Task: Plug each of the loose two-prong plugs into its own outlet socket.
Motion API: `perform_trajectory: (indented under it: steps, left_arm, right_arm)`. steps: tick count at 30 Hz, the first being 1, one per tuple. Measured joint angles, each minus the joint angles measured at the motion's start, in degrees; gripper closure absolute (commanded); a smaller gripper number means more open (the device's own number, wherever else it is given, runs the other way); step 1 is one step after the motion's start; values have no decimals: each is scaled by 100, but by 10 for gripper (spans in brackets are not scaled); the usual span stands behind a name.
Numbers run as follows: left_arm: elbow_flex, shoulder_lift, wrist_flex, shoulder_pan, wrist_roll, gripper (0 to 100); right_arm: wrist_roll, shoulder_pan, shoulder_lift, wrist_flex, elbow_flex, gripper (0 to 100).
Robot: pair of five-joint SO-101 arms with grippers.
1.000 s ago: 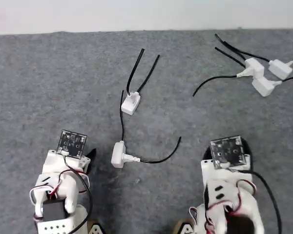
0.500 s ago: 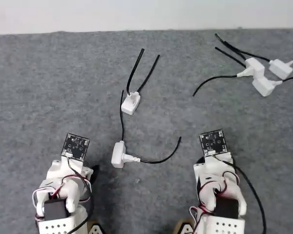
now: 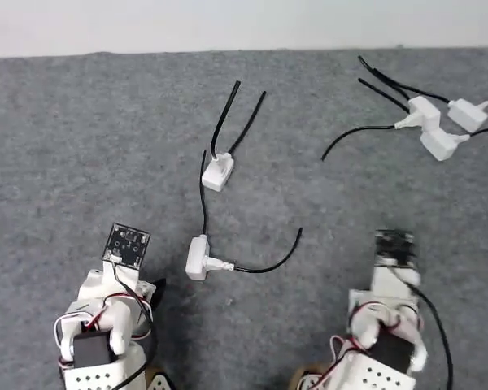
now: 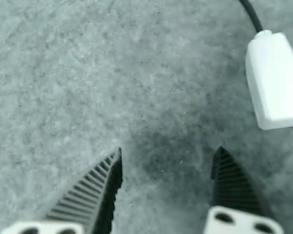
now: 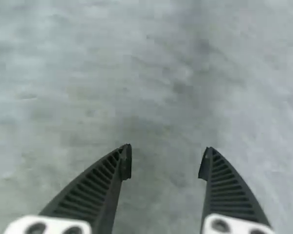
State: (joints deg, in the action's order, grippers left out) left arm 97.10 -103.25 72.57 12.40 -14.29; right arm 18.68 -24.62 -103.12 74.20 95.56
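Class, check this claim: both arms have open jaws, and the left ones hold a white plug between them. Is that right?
Not quite. The left jaws hold nothing: the left wrist view shows them open over bare carpet, with the white plug lying off to one side, apart from them. Both arms do have open jaws.

The left arm (image 3: 106, 325) sits folded at the near left edge of the high view, its wrist camera (image 3: 127, 244) tilted forward. The left gripper (image 4: 168, 152) points downward, its two black ribbed fingers (image 4: 105, 187) spread wide with nothing between them. The right arm (image 3: 386, 329) sits folded at the near right edge. The right gripper (image 5: 167, 147) also points downward, its jaws parted and holding nothing.
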Motion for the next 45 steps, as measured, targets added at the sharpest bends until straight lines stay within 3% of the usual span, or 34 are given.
perform_trajectory:
  steps: [6,45]
  left_arm:
    - [0,0,0,0,0,706]
    - [0,0,0,0,0,706]
  right_arm:
    - [0,-879,0,-26,0,768]
    - [-202,-914,0,53,0,771]
